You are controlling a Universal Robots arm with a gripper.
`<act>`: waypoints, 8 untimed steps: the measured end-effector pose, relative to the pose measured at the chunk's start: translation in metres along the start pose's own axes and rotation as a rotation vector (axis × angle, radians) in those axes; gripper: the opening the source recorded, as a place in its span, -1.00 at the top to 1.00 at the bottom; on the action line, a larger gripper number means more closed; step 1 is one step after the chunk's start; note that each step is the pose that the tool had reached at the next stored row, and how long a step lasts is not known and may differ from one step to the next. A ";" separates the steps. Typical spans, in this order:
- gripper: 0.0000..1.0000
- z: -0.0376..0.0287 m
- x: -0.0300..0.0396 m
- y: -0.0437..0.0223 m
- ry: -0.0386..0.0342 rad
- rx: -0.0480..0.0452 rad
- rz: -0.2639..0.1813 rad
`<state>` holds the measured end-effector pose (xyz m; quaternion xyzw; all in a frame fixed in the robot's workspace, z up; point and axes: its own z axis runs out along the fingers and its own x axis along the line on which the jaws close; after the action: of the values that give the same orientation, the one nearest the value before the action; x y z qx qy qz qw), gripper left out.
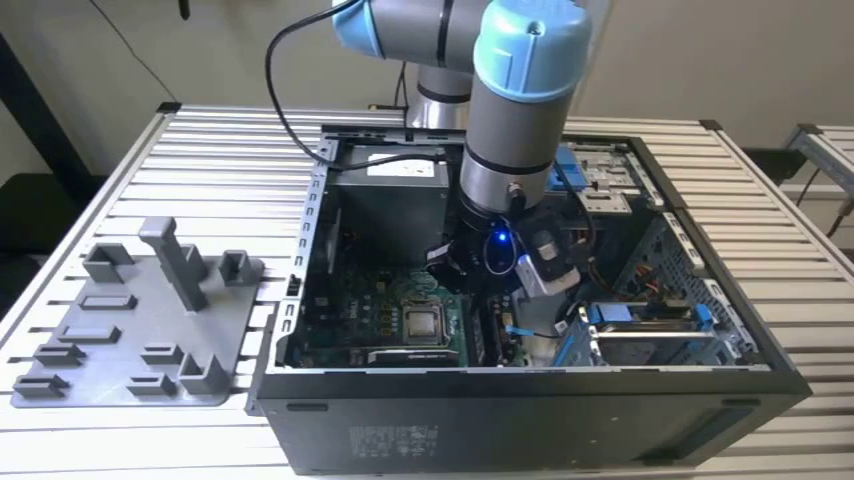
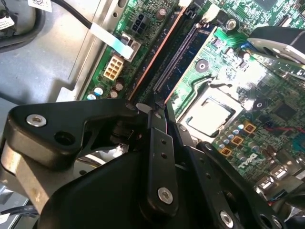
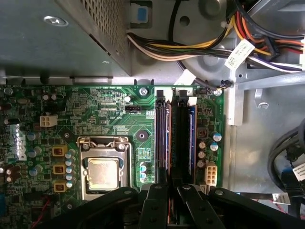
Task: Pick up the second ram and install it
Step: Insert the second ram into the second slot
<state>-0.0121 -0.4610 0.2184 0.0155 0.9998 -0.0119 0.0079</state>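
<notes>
A slatted metal table (image 1: pixel 187 180) carries an open computer case (image 1: pixel 534 410) lying on its side, and beside it, toward the exterior view's left, a grey holder tray (image 1: pixel 134 330) with upright blocks. The arm (image 1: pixel 514 110) reaches straight down into the case, its wrist low over the green motherboard (image 3: pixel 100 114), which covers part of the case floor. Bundled cables (image 3: pixel 190 43) run along the board's far edge next to the perforated power supply housing (image 3: pixel 71 28).

On the board, the silver processor chip (image 3: pixel 102 172) sits in its square socket, and just beside it lie the parallel memory slots (image 3: pixel 177 133), running toward the board's edge where a white clip shows.

The gripper (image 3: pixel 167 202) hangs directly over the near end of those slots. In both wrist views its black fingers (image 2: pixel 159 157) are drawn close together with only a thin gap between them. The second ram (image 3: pixel 162 138) appears as a dark, thin strip standing edge-on in the slot nearest the processor, starting right at the fingertips and running away from them along the slot. The fingers are pinching its near end. A second dark strip with a blue edge lies in the neighbouring slot.
</notes>
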 end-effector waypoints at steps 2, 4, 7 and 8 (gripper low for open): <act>0.71 0.0000 0.0000 0.0000 0.0001 0.0002 0.007; 0.71 0.0006 0.0000 0.0000 0.0002 0.0004 0.011; 0.71 0.0020 0.0000 0.0001 0.0002 0.0022 0.013; 0.71 0.0024 0.0000 0.0001 0.0001 0.0029 0.013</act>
<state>-0.0121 -0.4610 0.2160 0.0220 0.9996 -0.0133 0.0079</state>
